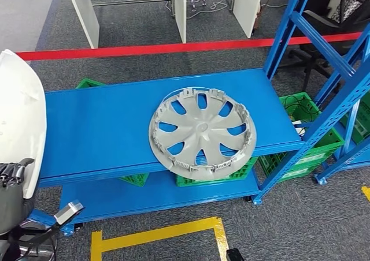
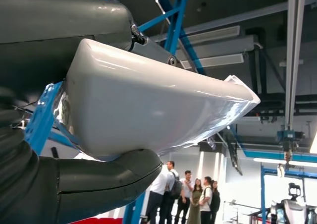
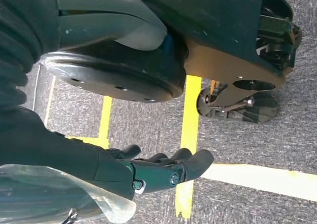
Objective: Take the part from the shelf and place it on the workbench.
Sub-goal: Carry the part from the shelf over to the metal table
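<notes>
Industrial workshop, blue racking (image 1: 312,53), floor tape (image 1: 166,233)

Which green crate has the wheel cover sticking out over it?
The green crate under the blue shelf, just below the silver wheel cover's front edge. The other crates sit away from it: one at the far right, one behind the shelf's left end.

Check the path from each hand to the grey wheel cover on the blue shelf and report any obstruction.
Nothing visible lies on the blue metal shelf around the round grey plastic wheel cover. But the left hand already holds a white curved panel, so it isn't free. The right hand hangs low over the floor, holding nothing.
</notes>
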Action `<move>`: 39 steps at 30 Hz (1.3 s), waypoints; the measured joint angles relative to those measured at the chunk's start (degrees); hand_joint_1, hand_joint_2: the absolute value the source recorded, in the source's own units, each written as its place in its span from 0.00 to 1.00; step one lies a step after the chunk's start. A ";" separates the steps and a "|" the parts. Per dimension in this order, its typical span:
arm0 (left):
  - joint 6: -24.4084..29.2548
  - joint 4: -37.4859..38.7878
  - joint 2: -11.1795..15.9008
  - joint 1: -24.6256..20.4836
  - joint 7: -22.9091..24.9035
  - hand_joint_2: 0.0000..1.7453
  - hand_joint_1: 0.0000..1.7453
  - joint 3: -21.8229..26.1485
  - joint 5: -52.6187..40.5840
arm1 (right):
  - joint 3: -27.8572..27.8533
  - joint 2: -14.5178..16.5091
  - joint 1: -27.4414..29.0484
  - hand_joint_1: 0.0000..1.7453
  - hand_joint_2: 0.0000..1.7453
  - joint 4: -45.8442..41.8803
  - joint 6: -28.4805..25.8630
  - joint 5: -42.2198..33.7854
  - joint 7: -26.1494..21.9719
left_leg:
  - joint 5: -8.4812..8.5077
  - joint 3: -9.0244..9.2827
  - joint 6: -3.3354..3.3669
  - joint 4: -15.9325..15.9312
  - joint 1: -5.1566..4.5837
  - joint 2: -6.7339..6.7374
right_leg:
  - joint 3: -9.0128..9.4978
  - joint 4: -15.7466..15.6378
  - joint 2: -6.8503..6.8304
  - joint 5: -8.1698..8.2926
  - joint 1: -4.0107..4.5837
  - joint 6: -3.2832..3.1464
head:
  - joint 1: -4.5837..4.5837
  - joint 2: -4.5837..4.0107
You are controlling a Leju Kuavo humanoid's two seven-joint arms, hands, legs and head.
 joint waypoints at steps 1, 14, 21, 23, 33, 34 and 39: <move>0.00 -0.10 0.10 0.19 0.04 1.00 1.00 0.20 0.01 | 0.00 0.06 0.00 0.00 1.00 0.00 0.00 -0.01 0.01 | 0.04 -0.06 0.16 0.07 -0.02 0.00 | 0.02 -0.07 0.01 0.10 -0.02 0.19 | 0.00 0.00; 0.13 -0.40 0.87 1.76 1.31 1.00 1.00 0.64 0.01 | -0.14 0.31 -0.38 0.00 1.00 0.01 0.14 1.87 0.60 | 2.05 -0.99 1.32 -0.85 0.08 0.84 | 0.82 2.79 0.18 -1.12 0.62 -0.48 | 0.33 0.00; 0.15 -0.40 1.31 2.02 1.29 1.00 1.00 0.72 0.06 | -0.16 0.75 -0.22 0.00 1.00 0.00 0.07 1.96 0.69 | -1.54 -3.65 -1.46 3.86 0.59 1.17 | 1.32 -1.60 -0.31 0.46 0.24 -2.00 | -0.05 0.00; 0.15 -0.39 1.38 2.01 1.28 1.00 1.00 0.73 0.06 | -0.16 0.81 -0.21 0.00 1.00 0.00 0.11 1.90 0.69 | -6.13 -6.05 -2.32 11.30 1.23 1.33 | 0.36 -1.55 -0.65 1.12 0.24 -2.20 | -0.24 0.00; 0.17 -0.40 1.19 2.18 1.08 1.00 1.00 0.73 0.03 | -0.54 0.79 -0.44 0.00 1.00 0.01 0.21 1.30 0.37 | -1.62 2.17 -2.49 -0.37 2.54 1.62 | -3.88 0.28 -0.90 4.21 -0.30 0.88 | -0.45 0.00; 0.17 -0.40 1.15 2.18 1.07 1.00 1.00 0.73 0.03 | -0.60 0.79 -0.41 0.00 1.00 0.01 0.21 1.23 0.33 | -1.23 1.68 -1.77 -0.32 2.50 1.71 | -4.17 0.47 -0.82 3.82 -0.39 1.18 | -0.40 0.00; 0.17 -0.41 0.85 2.13 0.83 1.00 1.00 0.73 -0.01 | -0.82 0.79 -0.66 0.00 1.00 0.00 0.20 1.16 0.26 | 1.69 -2.01 0.65 -0.30 1.63 2.01 | -7.79 14.22 -0.38 -7.44 0.05 1.16 | 0.14 0.00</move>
